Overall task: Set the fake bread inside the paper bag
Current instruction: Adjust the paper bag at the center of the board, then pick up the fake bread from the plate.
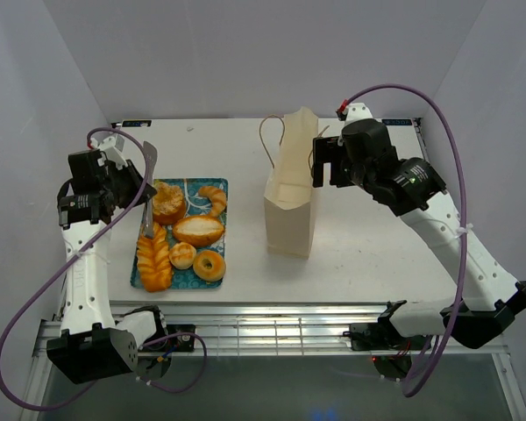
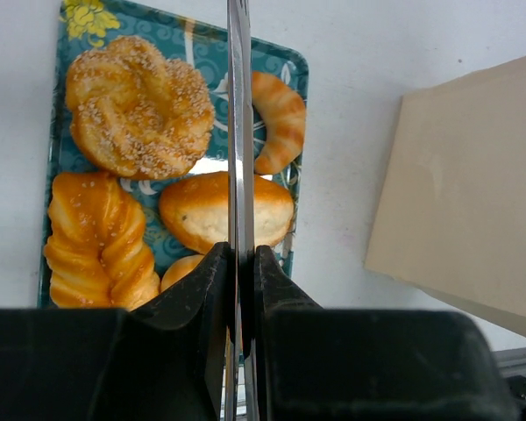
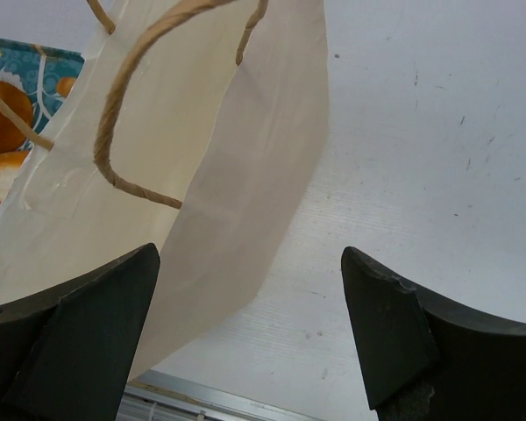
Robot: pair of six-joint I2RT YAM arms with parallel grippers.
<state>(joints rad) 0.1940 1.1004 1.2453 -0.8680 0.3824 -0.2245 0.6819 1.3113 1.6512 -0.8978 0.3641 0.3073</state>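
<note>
The fake bread lies on a teal tray [image 1: 177, 281]: a seeded round pastry [image 2: 136, 105], a croissant [image 2: 280, 118], an oval roll [image 2: 202, 210], a braided loaf [image 2: 96, 241], a small bun [image 2: 180, 270] and a ring bagel [image 1: 209, 265]. My left gripper [image 2: 238, 250] is shut on thin metal tongs [image 2: 238, 132], seen edge-on, and hovers over the tray's left side [image 1: 140, 195]. The paper bag [image 1: 291, 215] stands upright and open at mid-table. My right gripper [image 3: 250, 254] is open beside the bag's upper right edge [image 1: 323, 162], nothing between its fingers.
White walls close in the table on the left, back and right. A metal rail [image 1: 272, 320] runs along the near edge. The bag's cord handles [image 3: 114, 132] hang close to the right gripper's left finger. The tray sits just left of the bag.
</note>
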